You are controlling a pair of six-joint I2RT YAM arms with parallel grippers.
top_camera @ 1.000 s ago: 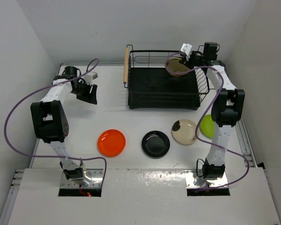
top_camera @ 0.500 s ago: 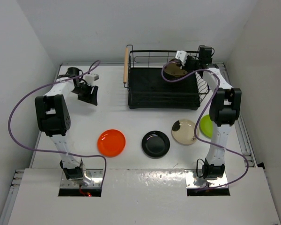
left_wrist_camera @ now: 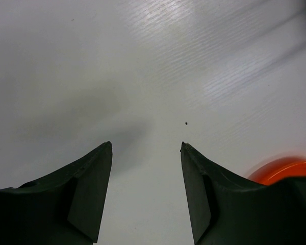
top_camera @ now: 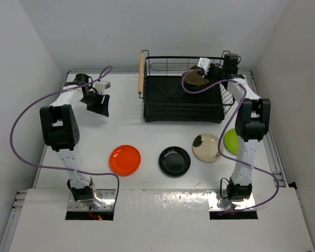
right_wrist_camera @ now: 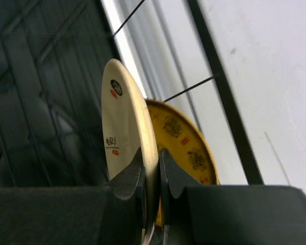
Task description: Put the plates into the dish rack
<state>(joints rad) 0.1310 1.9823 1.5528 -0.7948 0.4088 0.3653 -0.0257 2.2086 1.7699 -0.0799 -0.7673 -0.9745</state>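
My right gripper [right_wrist_camera: 150, 153] is shut on the rim of a cream plate [right_wrist_camera: 125, 122], which it holds on edge inside the dish rack [top_camera: 147, 107]. Just behind the cream plate, a yellow-brown patterned plate [right_wrist_camera: 186, 145] stands against the rack's wires. In the top view this gripper [top_camera: 206, 70] is over the rack's back right corner. On the table in front of the rack lie an orange plate [top_camera: 125, 159], a black plate [top_camera: 175, 161], a beige plate with a dark patch [top_camera: 206, 147] and a lime green plate [top_camera: 231, 140]. My left gripper [top_camera: 100, 103] is open and empty at the far left.
The rack has a light wooden handle [top_camera: 142, 72] on its left side. White walls close in the table at the back and on both sides. The orange plate's edge [left_wrist_camera: 288, 168] shows at the lower right of the left wrist view. Purple cables loop over both arms.
My right gripper has carried the cream plate a little left and down into the rack's back right corner and turned it more upright. The left arm has barely shifted.
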